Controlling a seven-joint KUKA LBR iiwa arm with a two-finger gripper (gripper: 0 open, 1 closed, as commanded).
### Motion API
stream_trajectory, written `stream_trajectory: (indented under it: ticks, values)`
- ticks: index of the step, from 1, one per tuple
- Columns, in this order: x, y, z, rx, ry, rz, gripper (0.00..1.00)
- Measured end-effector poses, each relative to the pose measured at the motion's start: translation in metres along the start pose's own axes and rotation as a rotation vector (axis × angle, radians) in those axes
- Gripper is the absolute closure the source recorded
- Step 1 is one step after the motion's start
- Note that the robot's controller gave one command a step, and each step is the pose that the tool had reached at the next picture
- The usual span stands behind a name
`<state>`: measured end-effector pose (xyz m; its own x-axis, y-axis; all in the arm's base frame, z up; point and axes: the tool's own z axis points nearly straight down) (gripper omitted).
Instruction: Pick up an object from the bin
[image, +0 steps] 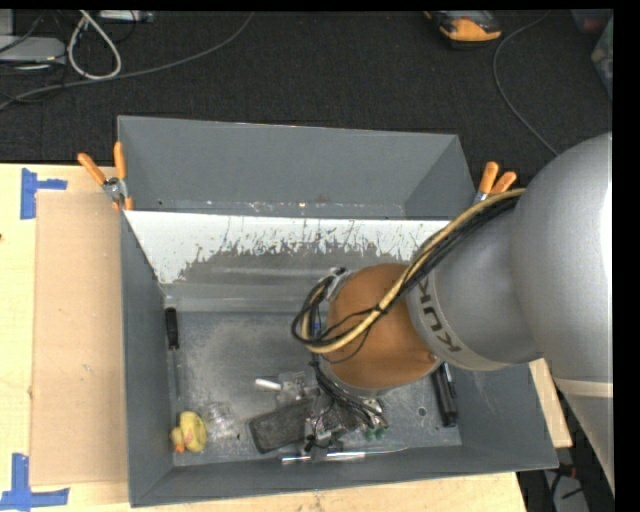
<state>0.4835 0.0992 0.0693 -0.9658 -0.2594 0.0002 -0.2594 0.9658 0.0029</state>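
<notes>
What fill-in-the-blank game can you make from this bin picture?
1. The toy duck in the bin is coloured ____.
2. In the picture, the duck lies to the ____ of the pincer.
3. The marker along the bin's left wall is ____.
Missing words: yellow; left; black.
</notes>
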Motion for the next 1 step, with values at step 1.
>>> stream_trajectory:
  ticks: [1]
  values:
    - [0.0000,-0.0001,-0.0001,0.000,0.000,0.001,1.00]
